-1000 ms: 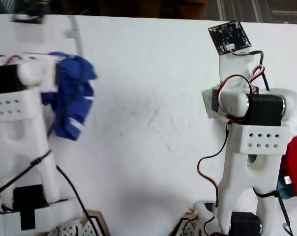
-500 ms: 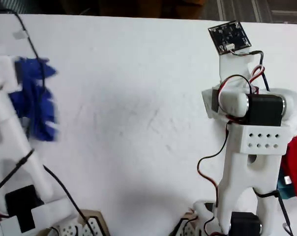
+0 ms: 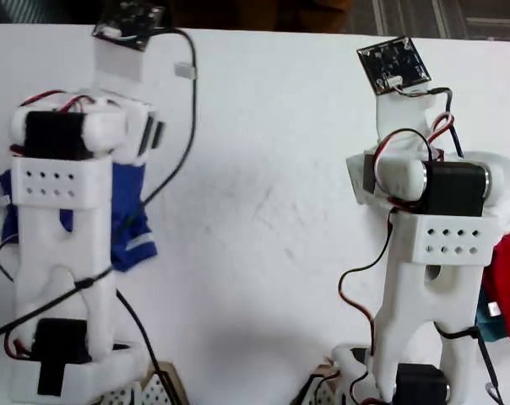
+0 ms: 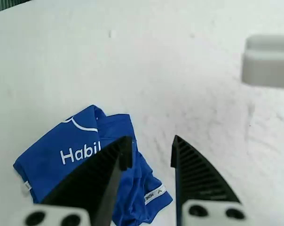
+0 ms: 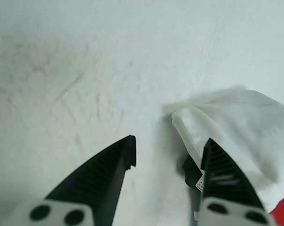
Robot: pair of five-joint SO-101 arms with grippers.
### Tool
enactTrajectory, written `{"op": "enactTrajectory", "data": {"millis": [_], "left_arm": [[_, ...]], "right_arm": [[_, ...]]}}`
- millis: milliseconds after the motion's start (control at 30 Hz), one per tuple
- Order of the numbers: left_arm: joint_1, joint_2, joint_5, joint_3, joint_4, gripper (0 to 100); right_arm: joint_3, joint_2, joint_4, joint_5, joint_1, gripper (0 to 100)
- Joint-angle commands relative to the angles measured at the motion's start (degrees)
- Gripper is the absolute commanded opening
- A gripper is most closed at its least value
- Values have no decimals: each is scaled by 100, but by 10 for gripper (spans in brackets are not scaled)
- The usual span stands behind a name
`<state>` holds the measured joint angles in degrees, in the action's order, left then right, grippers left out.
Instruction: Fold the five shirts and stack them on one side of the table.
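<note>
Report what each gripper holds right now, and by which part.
Nothing is held. The left gripper is open over the blue shirt, which lies on the table; the right gripper is open beside the white shirt.

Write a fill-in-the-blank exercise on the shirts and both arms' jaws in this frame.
The shirt with white lettering below the left arm's jaws is ___.
The left arm's jaws stand ___, holding nothing.
A ___ shirt lies beside the right arm's jaws.
A ___ garment lies at the right edge of the table.
Missing words: blue; open; white; red.
</note>
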<state>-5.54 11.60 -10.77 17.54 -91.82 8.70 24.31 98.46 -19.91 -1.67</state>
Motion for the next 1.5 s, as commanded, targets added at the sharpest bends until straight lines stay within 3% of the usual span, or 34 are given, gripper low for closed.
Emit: {"op": "enactTrajectory", "data": {"millis": [0,267,700,800,900,1000,1233,1467], "left_arm": [[-791,193,-26,-462,114,160],[-2207,193,-44,-2756,1793,159],[-2242,167,-26,-4673,3754,155],[-2242,-79,-35,-4804,3921,89],[-2242,-545,-35,-4585,3868,21],[-2242,-976,9,-4268,3692,26],[-2242,-1011,501,-2818,2400,26],[-2242,-756,545,-1640,1407,26]], "right_arm": [[26,207,22,9,13,231],[26,163,4,9,13,231],[26,198,4,9,13,231],[26,198,13,9,13,231],[26,198,13,9,4,231],[26,207,31,9,4,231],[26,207,40,9,4,231],[26,207,40,9,4,231]]}}
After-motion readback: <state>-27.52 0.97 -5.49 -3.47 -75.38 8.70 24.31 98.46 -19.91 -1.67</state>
